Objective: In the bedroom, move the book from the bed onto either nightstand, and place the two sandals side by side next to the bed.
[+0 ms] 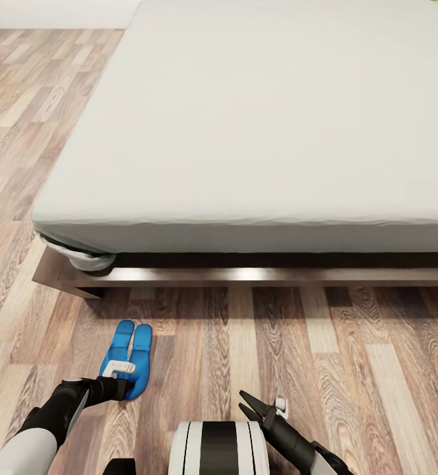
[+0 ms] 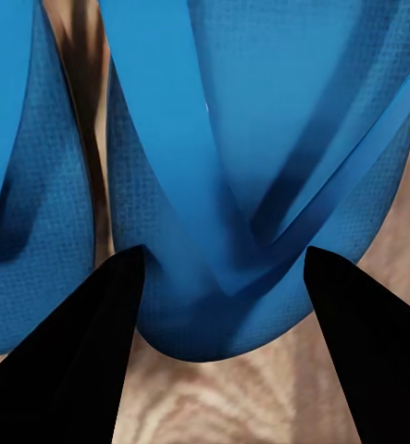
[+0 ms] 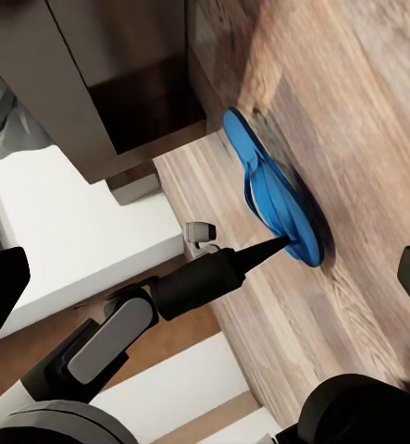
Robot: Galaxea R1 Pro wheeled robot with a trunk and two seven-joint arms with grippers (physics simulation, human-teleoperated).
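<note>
Two bright-blue sandals (image 1: pixel 129 353) lie side by side on the wood floor, just in front of the bed's (image 1: pixel 258 125) near left corner. My left gripper (image 1: pixel 126 382) is low at their near end, open. In the left wrist view its black fingers (image 2: pixel 70 361) stand on either side of one sandal's (image 2: pixel 260 139) end, and the other sandal (image 2: pixel 29 231) lies right beside it. My right gripper (image 1: pixel 247 403) hovers open above the floor with nothing in it. It looks across at the sandals (image 3: pixel 274 190) and the left gripper (image 3: pixel 280 243). The book and the nightstand are out of view.
The bed's dark wooden frame (image 1: pixel 258 276) runs low across the floor behind the sandals, its corner at the left. Plank floor (image 1: pixel 351 349) stretches to the right of the sandals and along the bed's left side. My own base (image 1: pixel 219 448) is at the near edge.
</note>
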